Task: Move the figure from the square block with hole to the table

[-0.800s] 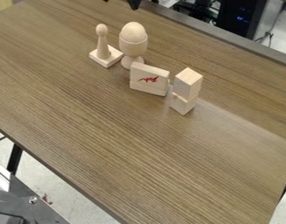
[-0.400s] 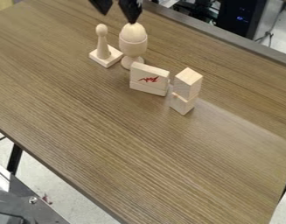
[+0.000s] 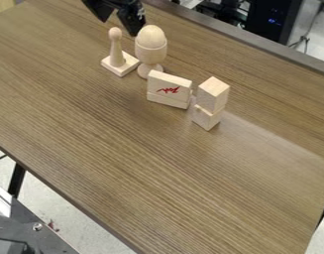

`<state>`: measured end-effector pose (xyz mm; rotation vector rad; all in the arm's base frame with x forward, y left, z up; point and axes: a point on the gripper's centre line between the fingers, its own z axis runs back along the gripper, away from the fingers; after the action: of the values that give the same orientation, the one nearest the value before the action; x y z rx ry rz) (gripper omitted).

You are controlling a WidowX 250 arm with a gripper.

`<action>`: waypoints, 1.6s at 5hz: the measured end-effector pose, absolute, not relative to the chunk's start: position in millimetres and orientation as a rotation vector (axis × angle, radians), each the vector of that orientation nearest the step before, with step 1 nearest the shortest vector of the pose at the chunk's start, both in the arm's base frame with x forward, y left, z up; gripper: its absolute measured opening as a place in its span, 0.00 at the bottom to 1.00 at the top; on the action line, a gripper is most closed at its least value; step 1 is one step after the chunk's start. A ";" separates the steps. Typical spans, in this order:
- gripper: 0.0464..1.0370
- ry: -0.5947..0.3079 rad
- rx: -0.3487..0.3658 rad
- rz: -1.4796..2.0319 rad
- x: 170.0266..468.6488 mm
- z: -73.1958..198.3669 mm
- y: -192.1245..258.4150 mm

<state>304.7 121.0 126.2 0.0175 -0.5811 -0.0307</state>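
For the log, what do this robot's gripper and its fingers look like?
The gripper is black, with two chunky, angular fingers that taper toward blunt tips. Small pale markings run along one finger's side, too small to make out.

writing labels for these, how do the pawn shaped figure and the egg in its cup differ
The figure has a slim stem and small round head; the egg is broad with a smooth domed top. The figure stands on a square block, the egg in a round footed cup. Both are pale, upright.
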 end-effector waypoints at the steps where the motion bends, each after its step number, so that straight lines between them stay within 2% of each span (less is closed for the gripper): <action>1: 0.96 -0.568 0.037 -0.093 301.3 124.2 122.5; 3: 0.96 -0.499 0.099 -0.227 302.8 118.6 134.6; 5: 0.96 -0.490 0.127 -0.225 318.6 115.0 156.1; 8: 0.96 -0.446 0.088 -0.212 333.5 93.0 165.6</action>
<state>333.5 165.6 93.0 0.0881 -0.4456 -0.2117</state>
